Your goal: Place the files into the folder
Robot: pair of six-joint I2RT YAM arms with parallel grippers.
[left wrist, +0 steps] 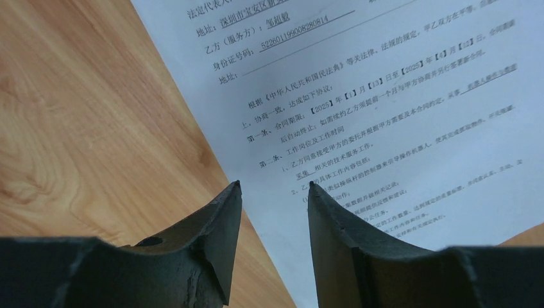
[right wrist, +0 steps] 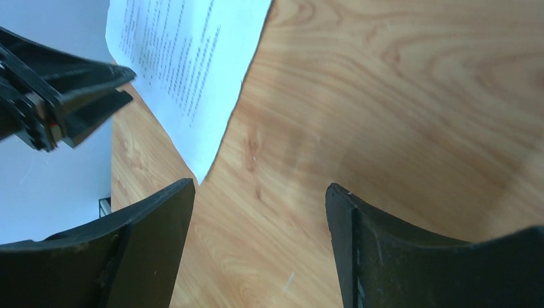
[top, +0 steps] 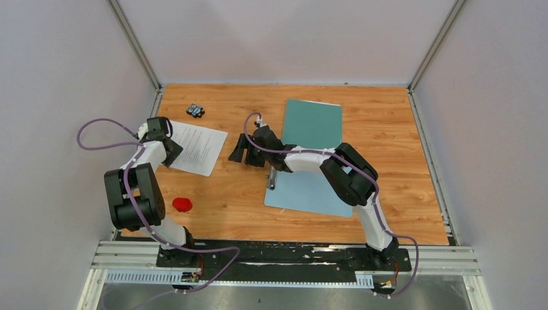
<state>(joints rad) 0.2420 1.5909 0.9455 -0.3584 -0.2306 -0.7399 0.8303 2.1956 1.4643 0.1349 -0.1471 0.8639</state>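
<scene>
Files — long axis left-right, skewed

White files left of teal folder

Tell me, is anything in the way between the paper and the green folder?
Yes. The right end effector hangs over the table between the paper and the folder, open and empty. Nothing else lies there.
</scene>
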